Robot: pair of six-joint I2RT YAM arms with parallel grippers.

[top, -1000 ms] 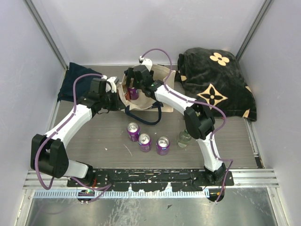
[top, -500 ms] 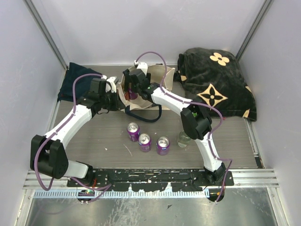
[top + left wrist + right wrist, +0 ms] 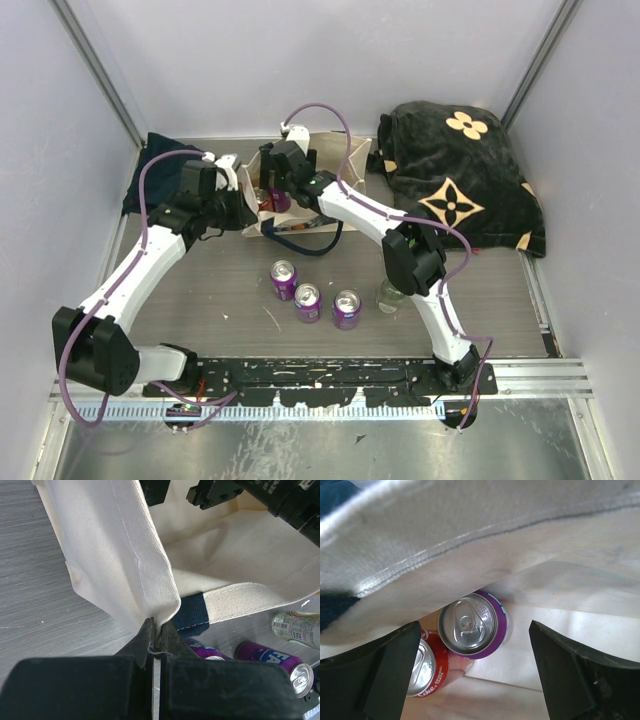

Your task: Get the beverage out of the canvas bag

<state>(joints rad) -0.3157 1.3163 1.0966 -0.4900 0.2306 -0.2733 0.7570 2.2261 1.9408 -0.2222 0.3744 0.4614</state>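
The cream canvas bag [image 3: 320, 160] with navy handles stands at the back centre of the table. My left gripper [image 3: 159, 630] is shut on the bag's near-left rim [image 3: 150, 575] and holds it up. My right gripper [image 3: 475, 655] is open above the bag's mouth, in the top view [image 3: 283, 178]. Between its fingers stand a purple can [image 3: 472, 625] and a red cola can [image 3: 427, 667], upright on the bag's floor. The bag's upper rim hides part of the purple can.
Three purple cans [image 3: 284, 280] [image 3: 308, 301] [image 3: 346, 309] and a clear bottle [image 3: 391, 294] stand on the table in front. A black flowered bag [image 3: 460, 175] lies at the back right. A dark navy cloth [image 3: 160, 165] lies at the back left.
My left gripper has pulled the bag's rim to the left and back. My right gripper has moved left with it, over the bag's opening.
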